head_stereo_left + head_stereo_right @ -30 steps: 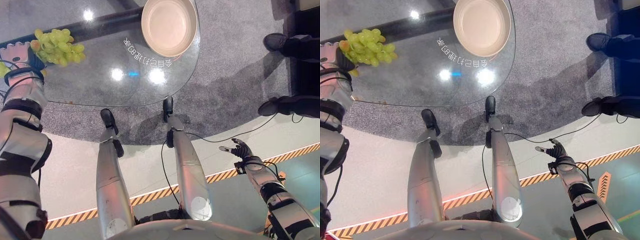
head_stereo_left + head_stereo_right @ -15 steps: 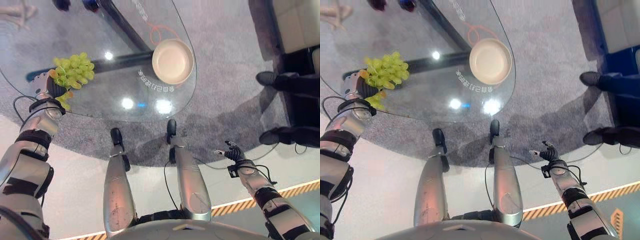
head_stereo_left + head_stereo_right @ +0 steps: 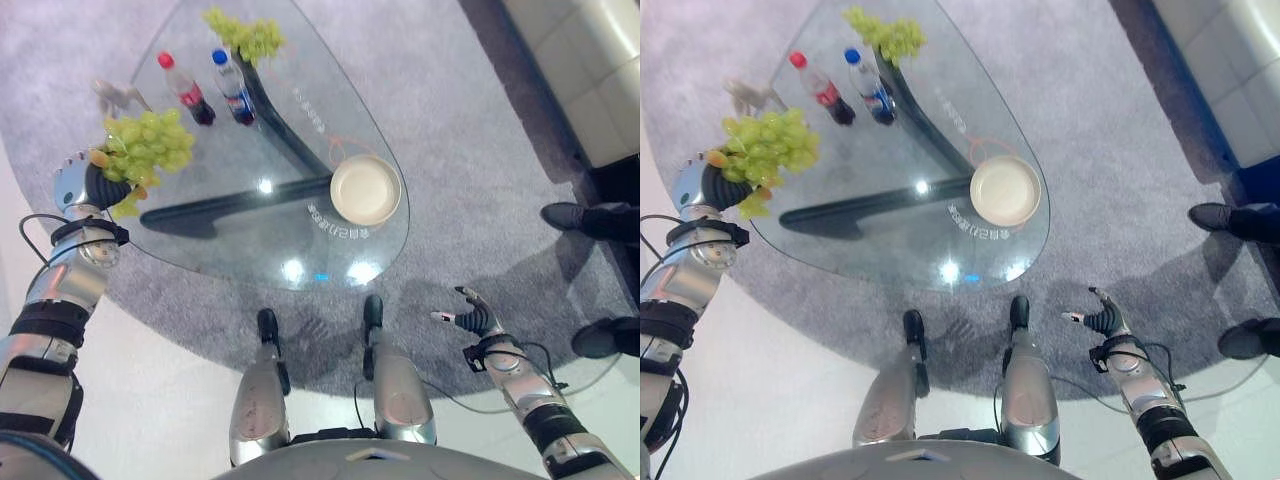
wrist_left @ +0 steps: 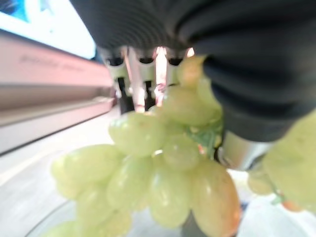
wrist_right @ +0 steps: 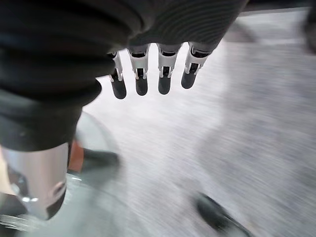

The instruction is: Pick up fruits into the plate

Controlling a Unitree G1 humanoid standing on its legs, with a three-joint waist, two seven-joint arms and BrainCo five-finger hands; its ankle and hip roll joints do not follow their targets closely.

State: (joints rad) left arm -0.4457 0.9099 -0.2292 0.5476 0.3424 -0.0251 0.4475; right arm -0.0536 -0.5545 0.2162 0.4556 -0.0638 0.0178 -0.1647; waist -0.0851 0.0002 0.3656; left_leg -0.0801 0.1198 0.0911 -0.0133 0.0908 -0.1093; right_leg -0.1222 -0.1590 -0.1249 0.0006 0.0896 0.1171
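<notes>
1. Left hand (image 3: 92,185) — clenched round a bunch of green grapes (image 3: 145,143), carried above the near-left edge of the glass table (image 3: 230,235); in the left wrist view the grapes (image 4: 163,163) press against the hand's fingers (image 4: 129,74) and dark cover.

2. Change since half a second ago: the whole picture has shifted, so the camera has moved and more of the table's far end has come into view. The grip on the grapes is unchanged, and the bunch sits no visibly nearer the plate.

3. Cream plate (image 3: 366,189) — empty, on the table's right side near its rim, well apart from the held bunch.

4. Right hand (image 3: 1096,319) — fingers straight and relaxed, holding nothing, off the table's near-right edge above the grey carpet (image 3: 480,120).

5. Other items on the table's far part: a second bunch of green grapes (image 3: 246,34), a red-capped bottle (image 3: 182,87) and a blue-capped bottle (image 3: 232,86) beside it.

6. Meaning for the task: the first fruit is secured but not delivered; the carry across the table to the plate appears to be the step in hand, with the far bunch left to fetch.
</notes>
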